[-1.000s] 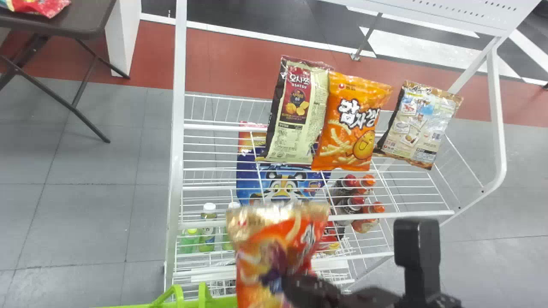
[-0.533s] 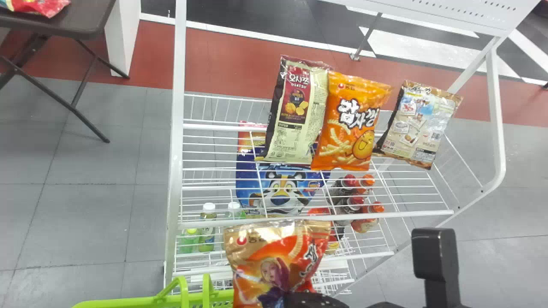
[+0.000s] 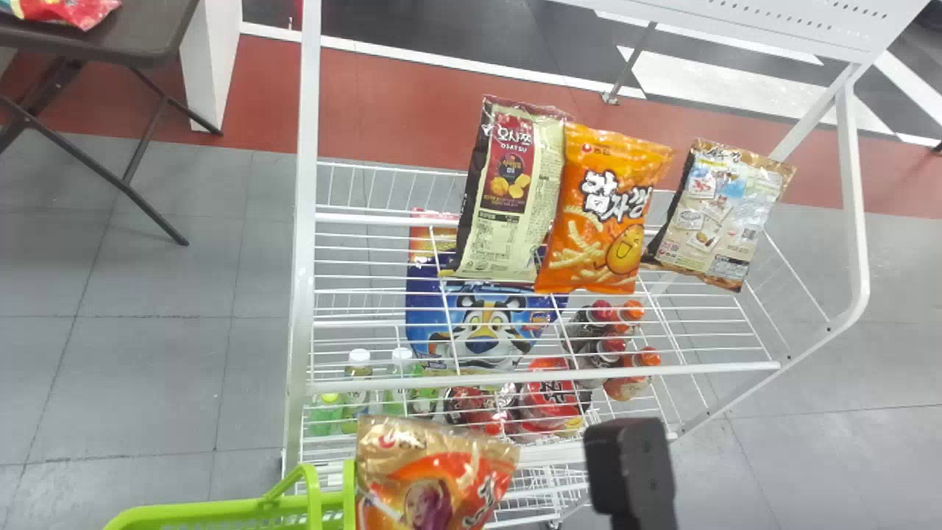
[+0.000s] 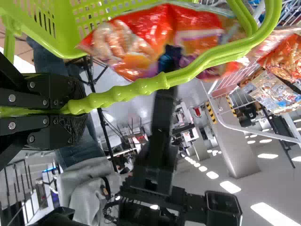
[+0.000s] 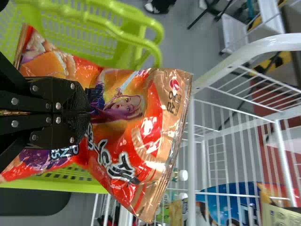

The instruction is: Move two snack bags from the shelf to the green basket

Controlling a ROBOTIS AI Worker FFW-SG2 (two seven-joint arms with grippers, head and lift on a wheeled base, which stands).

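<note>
From my station, the largest item is the shelf, a rack of white-coated metal wire with smooth tubular posts, its parallel rods forming open tiers. Beyond its left side is a dark folding table with thin metal legs, a crinkled red packet lying near its right edge.

The green basket is moulded plastic, slotted along its walls, positioned off the rack's front left corner. My left gripper is clamped round its ribbed, curving handle.

On a lower tier I record a broad, glossy blue bag printed with a tiger's face. The upper tier carries three snack bags toward its back edge: a cream and maroon bag, an orange bag overlapping its right side, and a beige bag apart from them, nearer the right edge.

The red-and-gold snack bag is off the shelf, its foil creased and shiny, its end seal flat. My right gripper pinches it by the middle, gathering the film into folds. It is held at the basket's right end; whether wholly above the rim, I cannot fairly say from these angles.

Smallest are the rounded bottles: white-capped bottles below the upper tier's front left, orange-capped bottles farther right.
</note>
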